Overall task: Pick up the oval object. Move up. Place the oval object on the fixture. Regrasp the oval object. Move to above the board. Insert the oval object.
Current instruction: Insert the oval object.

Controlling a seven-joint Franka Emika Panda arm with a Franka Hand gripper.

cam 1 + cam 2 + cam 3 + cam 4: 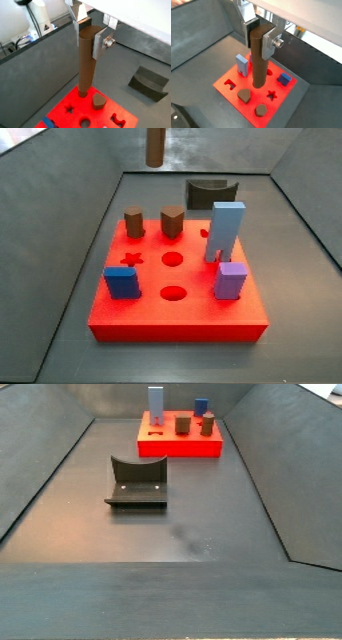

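**Long peg held upright over the red board, not yet seated**

My gripper (90, 35) is up high above the board (70, 102), and its two silver plates are closed flat against the top end of the long brown peg (85, 65). In both wrist views the peg (258, 60) hangs straight down between the fingers (272, 42), gripped near its top so that most of its length is free below. I judge that grip suits insertion: the lower end can enter a hole before my fingers come near the other pegs.

In a side view only the peg's lower end (155, 146) shows, at about 12 o'clock of the picture, well above the board (174, 323). My gripper is out of frame there.

The fixture (138, 484) stands bare on the floor, well apart from the board (178, 446), so placing and regrasping look finished. What remains is the descent.

On the board, a short brown peg (135, 223) and a pointed brown one (173, 221) stand at the far edge, with the tall pale blue block (227, 230) at about 3 o'clock. Which empty hole lies beneath the peg's tip I cannot tell; the views disagree. Tilt on entry is the risk.
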